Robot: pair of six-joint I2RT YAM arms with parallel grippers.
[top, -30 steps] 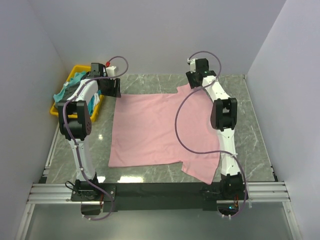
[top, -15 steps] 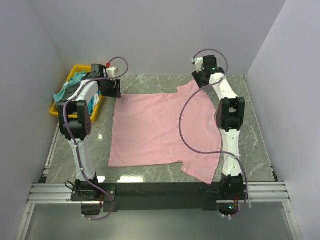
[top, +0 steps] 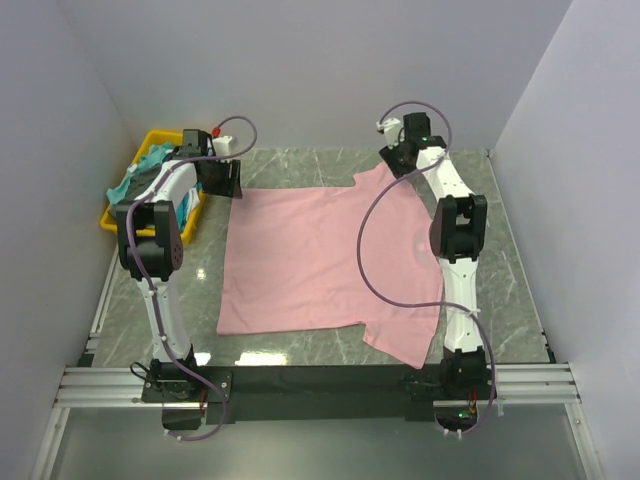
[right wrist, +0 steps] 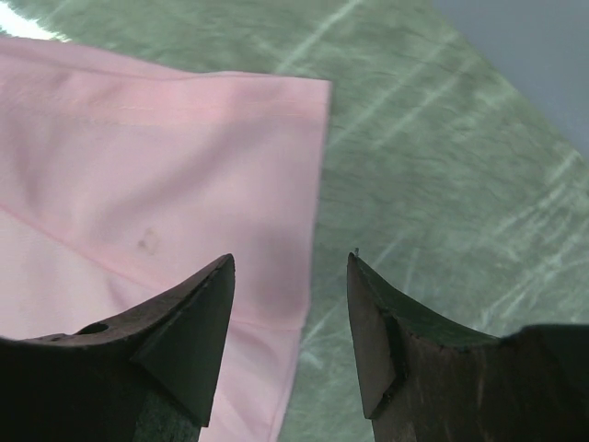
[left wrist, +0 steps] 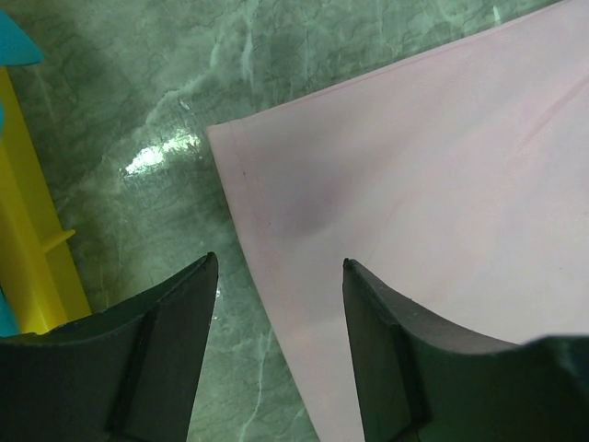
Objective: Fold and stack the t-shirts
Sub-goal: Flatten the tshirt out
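Note:
A light pink t-shirt [top: 310,260] lies spread flat on the marble table, one sleeve hanging toward the near edge. My left gripper [top: 226,182] hovers open at the shirt's far left corner. In the left wrist view its fingertips [left wrist: 280,261] straddle the pink hem edge [left wrist: 414,166]. My right gripper [top: 396,165] is open over the far right sleeve. In the right wrist view its fingertips [right wrist: 292,257] straddle the sleeve's edge [right wrist: 138,157]. More t-shirts, teal [top: 150,154] and dark grey [top: 138,185], lie bunched in the bin.
A yellow plastic bin [top: 108,220] stands at the far left against the wall, its side [left wrist: 28,230] close beside the left gripper. White walls close in the table on three sides. Purple cables loop over both arms.
My right arm has shifted slightly to the right and back, over the sleeve's outer edge. The left arm and the pink shirt have not moved.

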